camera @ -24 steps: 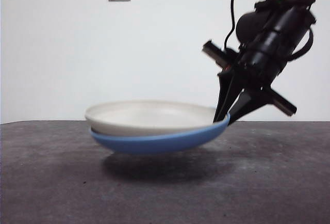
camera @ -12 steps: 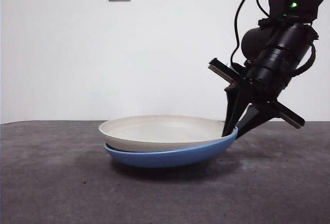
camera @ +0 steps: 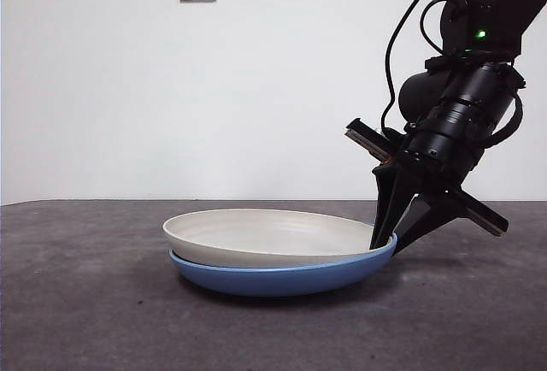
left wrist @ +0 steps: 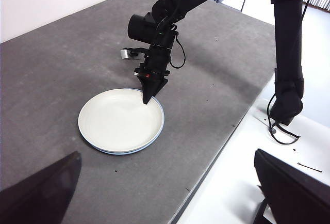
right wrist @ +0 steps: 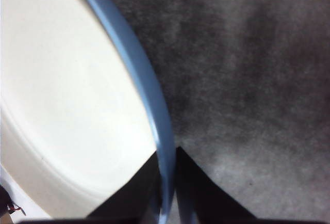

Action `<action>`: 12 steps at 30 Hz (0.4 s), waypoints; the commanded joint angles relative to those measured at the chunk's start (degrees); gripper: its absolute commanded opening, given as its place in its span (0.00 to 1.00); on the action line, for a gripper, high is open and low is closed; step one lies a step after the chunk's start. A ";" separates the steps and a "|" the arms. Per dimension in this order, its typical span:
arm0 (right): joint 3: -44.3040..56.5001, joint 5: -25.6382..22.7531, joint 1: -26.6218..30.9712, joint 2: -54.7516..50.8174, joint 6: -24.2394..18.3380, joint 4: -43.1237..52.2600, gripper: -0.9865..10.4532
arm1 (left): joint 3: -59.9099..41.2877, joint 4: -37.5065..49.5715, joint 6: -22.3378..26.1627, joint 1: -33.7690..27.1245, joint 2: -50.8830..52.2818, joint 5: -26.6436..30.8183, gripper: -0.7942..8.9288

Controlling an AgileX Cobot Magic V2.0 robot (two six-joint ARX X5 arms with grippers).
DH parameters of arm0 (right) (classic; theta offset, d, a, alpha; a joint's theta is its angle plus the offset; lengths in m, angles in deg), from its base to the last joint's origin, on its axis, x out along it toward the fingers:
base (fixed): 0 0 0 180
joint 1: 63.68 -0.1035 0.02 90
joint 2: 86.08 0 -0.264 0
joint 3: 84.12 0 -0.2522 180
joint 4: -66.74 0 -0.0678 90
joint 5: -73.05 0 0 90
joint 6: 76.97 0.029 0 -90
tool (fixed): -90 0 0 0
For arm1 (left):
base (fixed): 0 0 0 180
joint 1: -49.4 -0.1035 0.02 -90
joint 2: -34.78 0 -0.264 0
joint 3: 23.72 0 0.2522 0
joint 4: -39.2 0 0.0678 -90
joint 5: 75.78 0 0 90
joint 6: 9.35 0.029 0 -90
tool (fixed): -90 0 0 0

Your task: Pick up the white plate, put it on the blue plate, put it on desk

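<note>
1. Right gripper [camera: 386, 238] was pinching the rim of the blue plate [camera: 282, 277], one jaw each side of it.
2. White plate [camera: 265, 236] sat nested inside the blue plate, stretching away from the jaws.
3. Versus a second earlier, the stack had dropped from mid-air onto the desk [camera: 85, 303]; its shadow gap was gone.
4. Judgement: placement nearly done, release was next.
5. Left gripper [left wrist: 165, 193] waited spread wide, well apart.

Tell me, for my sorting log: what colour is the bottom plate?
Blue plate, glossy and plain; the front view shows it best.
</note>
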 commanded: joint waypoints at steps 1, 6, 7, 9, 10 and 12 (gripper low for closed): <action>-1.16 -0.26 -0.35 1.27 -1.57 0.00 0.09 | 0.74 0.39 0.87 0.48 -0.26 0.31 0.76; -1.16 -0.17 -0.37 1.27 -1.64 0.00 0.09 | 0.74 0.39 0.90 0.48 -0.26 0.31 0.76; -1.16 -0.17 -0.48 1.27 -1.64 0.00 0.09 | 0.74 0.42 0.90 0.48 -0.26 0.31 0.76; -1.16 -0.20 -0.74 1.27 -1.66 0.00 0.09 | 0.74 0.42 0.90 0.48 -0.26 0.31 0.76; -1.16 -0.22 -0.92 1.27 -1.64 0.04 0.09 | 0.74 0.42 0.92 0.48 -0.26 0.31 0.76; -1.16 -0.24 -1.25 1.27 -1.60 0.22 0.09 | 0.74 0.44 0.92 0.48 -0.26 0.31 0.76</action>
